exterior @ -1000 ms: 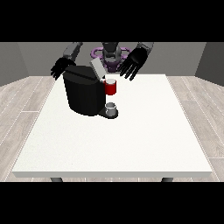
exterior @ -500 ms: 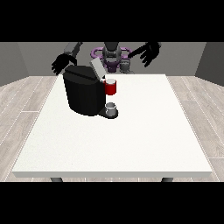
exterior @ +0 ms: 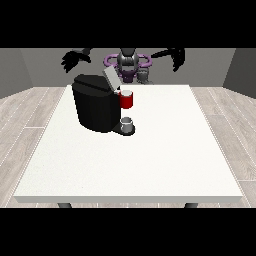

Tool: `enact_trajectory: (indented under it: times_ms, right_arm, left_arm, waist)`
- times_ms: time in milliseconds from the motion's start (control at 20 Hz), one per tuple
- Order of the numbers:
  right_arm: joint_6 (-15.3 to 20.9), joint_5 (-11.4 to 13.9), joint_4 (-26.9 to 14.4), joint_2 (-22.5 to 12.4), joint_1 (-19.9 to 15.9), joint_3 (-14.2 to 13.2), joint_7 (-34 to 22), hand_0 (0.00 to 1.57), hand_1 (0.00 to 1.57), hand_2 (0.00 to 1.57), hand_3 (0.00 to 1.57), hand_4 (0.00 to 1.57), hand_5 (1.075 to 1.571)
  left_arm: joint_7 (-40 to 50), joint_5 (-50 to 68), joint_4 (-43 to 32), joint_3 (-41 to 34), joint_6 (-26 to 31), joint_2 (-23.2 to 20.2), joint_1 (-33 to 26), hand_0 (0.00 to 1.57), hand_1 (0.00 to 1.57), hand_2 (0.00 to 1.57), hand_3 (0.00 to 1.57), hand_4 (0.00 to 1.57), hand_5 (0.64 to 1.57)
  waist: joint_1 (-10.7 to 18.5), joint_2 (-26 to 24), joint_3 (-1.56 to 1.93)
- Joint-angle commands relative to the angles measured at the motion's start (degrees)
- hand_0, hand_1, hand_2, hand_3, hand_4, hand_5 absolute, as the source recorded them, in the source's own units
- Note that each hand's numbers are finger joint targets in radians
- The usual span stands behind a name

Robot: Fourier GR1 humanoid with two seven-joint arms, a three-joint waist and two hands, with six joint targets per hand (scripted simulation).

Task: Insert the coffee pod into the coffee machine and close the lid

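The black coffee machine [exterior: 97,107] stands on the left half of the white table [exterior: 150,160], its grey lid [exterior: 110,78] tilted up and open. A red thing at the machine [exterior: 127,100] sits at its front, above a grey cup [exterior: 128,124] on the base. A small grey thing [exterior: 144,75] stands at the table's far edge near the robot's body; I cannot tell it for the pod. The hand at the view's left [exterior: 75,58] and the hand at the view's right [exterior: 175,56] hang raised behind the table with fingers spread, holding nothing.
The robot's torso [exterior: 128,64] is behind the far table edge. Wooden floor surrounds the table on all sides.
Both hands have lifted, and the one at the view's right has moved outward from the machine. The hand at the view's right moved farthest, from beside the lid up and to the right.
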State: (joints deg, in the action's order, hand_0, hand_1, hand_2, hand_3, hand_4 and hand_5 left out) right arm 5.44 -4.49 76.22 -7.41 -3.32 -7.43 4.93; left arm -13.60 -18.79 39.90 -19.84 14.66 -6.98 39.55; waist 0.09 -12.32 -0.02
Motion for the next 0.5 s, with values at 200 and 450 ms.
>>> enact_trajectory:
  times_ms: [200,450]
  right_arm:
    - [-3.7,0.3,7.8,-1.5,-5.0,4.0,-4.0,0.0,0.0,0.0,0.0,0.0,1.571]
    - [-6.3,-0.9,9.0,-2.5,-5.4,4.7,-8.5,0.0,0.0,0.0,0.0,0.0,1.571]
  left_arm:
    - [-1.2,5.4,2.4,-2.6,1.4,0.9,-6.9,0.0,0.0,0.0,0.0,0.0,1.571]
    - [1.6,7.9,6.6,-1.1,3.3,4.0,-11.9,0.0,0.0,0.0,0.0,0.14,1.571]
  waist:
    - [1.5,-0.4,0.0]
    - [4.9,-3.2,0.02]
